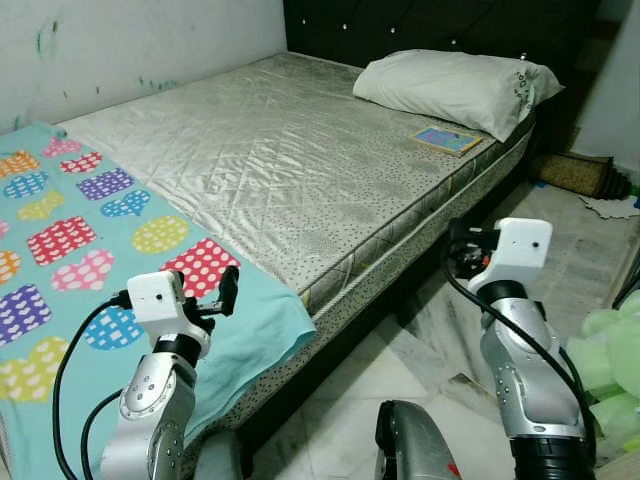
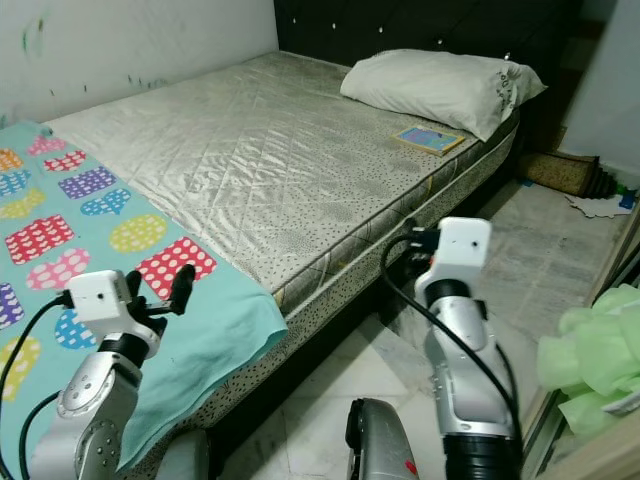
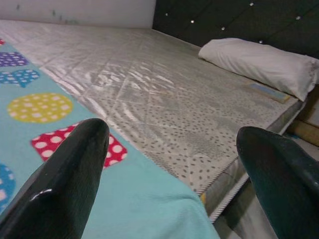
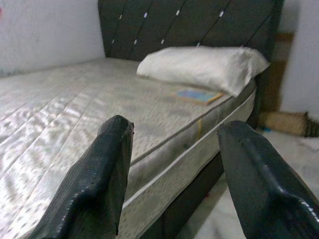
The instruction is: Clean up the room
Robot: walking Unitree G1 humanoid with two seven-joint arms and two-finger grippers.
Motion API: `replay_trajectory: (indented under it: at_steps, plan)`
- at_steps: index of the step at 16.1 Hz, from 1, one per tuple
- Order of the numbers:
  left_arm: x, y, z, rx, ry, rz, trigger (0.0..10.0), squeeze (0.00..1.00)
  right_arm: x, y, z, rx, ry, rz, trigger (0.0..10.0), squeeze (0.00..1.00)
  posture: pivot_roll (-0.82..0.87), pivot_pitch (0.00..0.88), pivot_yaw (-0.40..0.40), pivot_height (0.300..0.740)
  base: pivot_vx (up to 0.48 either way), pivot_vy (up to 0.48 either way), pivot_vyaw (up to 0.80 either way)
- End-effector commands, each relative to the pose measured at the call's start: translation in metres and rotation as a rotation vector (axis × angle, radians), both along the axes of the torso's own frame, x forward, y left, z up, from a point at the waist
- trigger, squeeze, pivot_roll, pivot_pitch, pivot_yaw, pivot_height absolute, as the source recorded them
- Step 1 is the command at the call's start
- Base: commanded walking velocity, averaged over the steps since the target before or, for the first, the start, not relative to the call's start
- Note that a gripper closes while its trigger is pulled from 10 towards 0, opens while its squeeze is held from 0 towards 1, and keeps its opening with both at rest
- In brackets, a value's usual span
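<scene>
Landmark = the mattress [image 1: 270,170], bare, quilted, grey-speckled, on a dark bed frame.

Nearest: left gripper [image 3: 174,174] raised over the mattress's near corner, above the turquoise blanket [image 1: 90,290]. Fingers [image 3: 65,184] spread wide, nothing between them. The gap frames the blanket edge and the mattress corner.

Right gripper [image 4: 174,169] raised off the mattress's long side edge, over the floor [image 1: 560,260], pointing along the bed toward the headboard end. Jaws wide apart, holding nothing.

Blanket: turquoise with polka-dot hearts in red, yellow, blue, purple and pink. It covers the foot end of the mattress, and one corner hangs over the near mattress corner.

Floor beside the mattress: pale marble-look tile. Green plush-looking heap [image 1: 615,360] on the floor, well apart from the mattress side, at the robot's right; can't tell exactly what it is.

Mid mattress: bare surface, nothing lying on it.

Far end: small book [image 1: 447,139] with a blue cover lies flat on the mattress near its floor-side edge, just beside the pillow [image 1: 455,88]. Pillow is off-white, lying across the head end of the mattress against the dark tufted headboard [image 1: 440,25].

Past the mattress's head corner on the floor: a brown rolled item [image 1: 575,172], plus some white scraps [image 1: 612,206] near it. White wall [image 1: 130,45] runs along the mattress's far long side.
</scene>
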State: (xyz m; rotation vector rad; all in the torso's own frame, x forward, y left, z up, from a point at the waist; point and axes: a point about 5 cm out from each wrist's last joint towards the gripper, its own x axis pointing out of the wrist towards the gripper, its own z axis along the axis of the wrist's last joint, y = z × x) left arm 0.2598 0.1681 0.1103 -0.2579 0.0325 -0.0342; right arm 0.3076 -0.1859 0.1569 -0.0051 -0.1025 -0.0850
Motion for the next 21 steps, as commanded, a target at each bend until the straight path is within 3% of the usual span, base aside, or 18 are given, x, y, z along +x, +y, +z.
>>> replay_trajectory:
  at_steps: [1, 15, 21]
  plan:
    - [-0.001, 0.002, 0.003, 0.011, -0.006, 0.003, 10.0, 0.00, 0.002, 0.003, 0.009, -0.012, -0.036, 0.018, 10.0, 0.00, -0.01, 0.013, 0.039, 0.575, 0.000, 0.000, 0.00]
    - [0.000, 0.001, 0.001, 0.006, 0.004, -0.003, 10.0, 0.00, 0.003, 0.000, 0.009, -0.007, -0.034, 0.019, 10.0, 0.00, -0.01, 0.011, 0.040, 0.739, 0.000, 0.000, 0.00]
    - [0.011, 0.004, 0.002, 0.055, 0.017, 0.052, 10.0, 0.00, 0.007, 0.003, 0.007, -0.008, -0.035, 0.034, 10.0, 0.00, -0.01, 0.000, 0.029, 0.740, 0.000, 0.000, 0.00]
